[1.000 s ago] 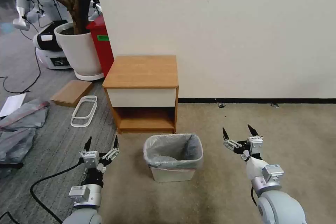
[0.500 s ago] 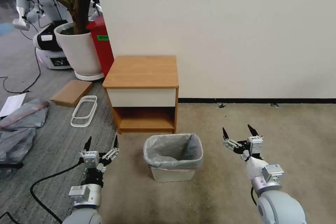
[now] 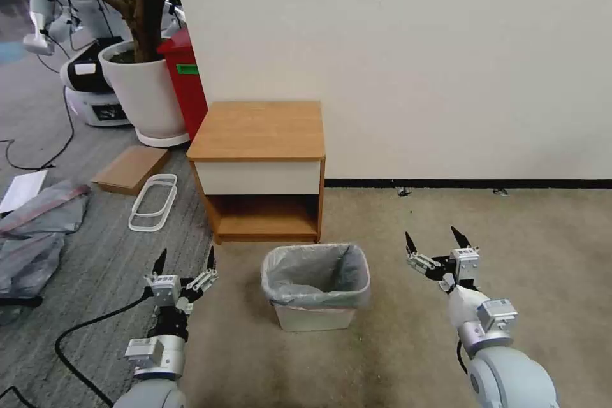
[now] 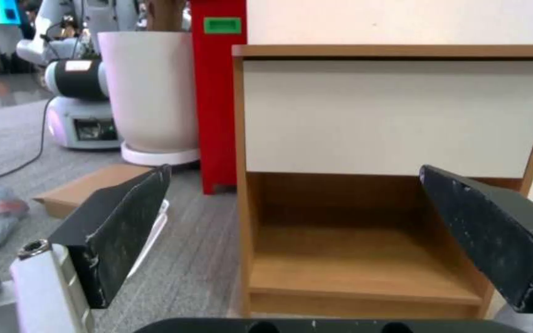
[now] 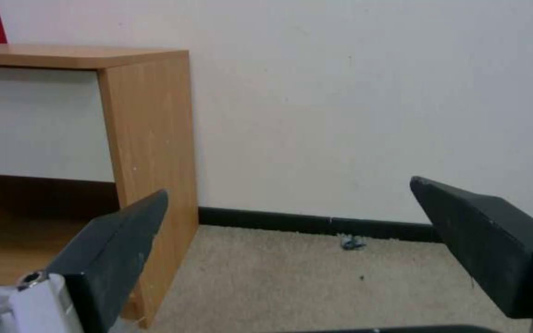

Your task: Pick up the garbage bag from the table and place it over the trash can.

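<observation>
The boxy orange-brown wooden table (image 3: 258, 131) is bare on top. The thin grey garbage bag (image 3: 315, 274) lines my cream plastic trash can (image 3: 313, 317), so my left gripper (image 3: 183, 266) and right gripper (image 3: 435, 242) hover released, flanking it.

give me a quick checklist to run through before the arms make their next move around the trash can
1. Garbage bag lines the trash can, folded over the rim: ok.
2. Nightstand top bare of any bag: ok.
3. Left end effector open, holding nothing: ok.
4. Right end effector open, holding nothing: ok.
5. Both end effectors apart from the can, one on each side: ok.
6. Bag seated on the can's far rim: ok.
</observation>
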